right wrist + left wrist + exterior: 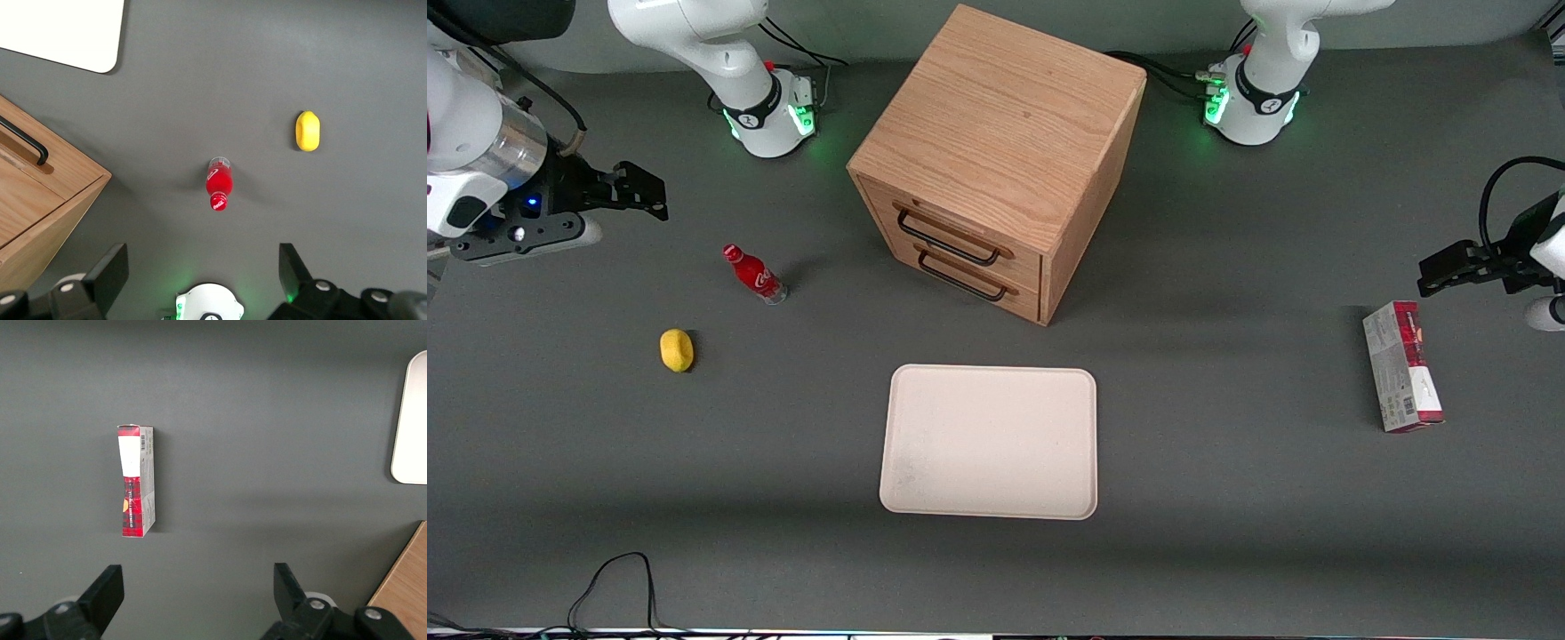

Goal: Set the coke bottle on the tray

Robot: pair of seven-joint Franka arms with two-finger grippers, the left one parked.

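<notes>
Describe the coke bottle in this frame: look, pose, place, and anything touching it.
The coke bottle is small and red, with a red cap, white script logo and clear base, and looks like plastic. It stands upright on the grey table, capped, toward the working arm's end. Nothing else touches it. The lemon lies apart, nearer the front camera. The gripper hangs open above the table, apart from the bottle.

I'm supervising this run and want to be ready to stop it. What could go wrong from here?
The coke bottle is small, narrow and upright, so a slightly off grasp may tip it. The lemon sits nearby and could get nudged. The gripper, open above the table at the working arm's end, must pass the drawer cabinet on the way to the tray.
</notes>
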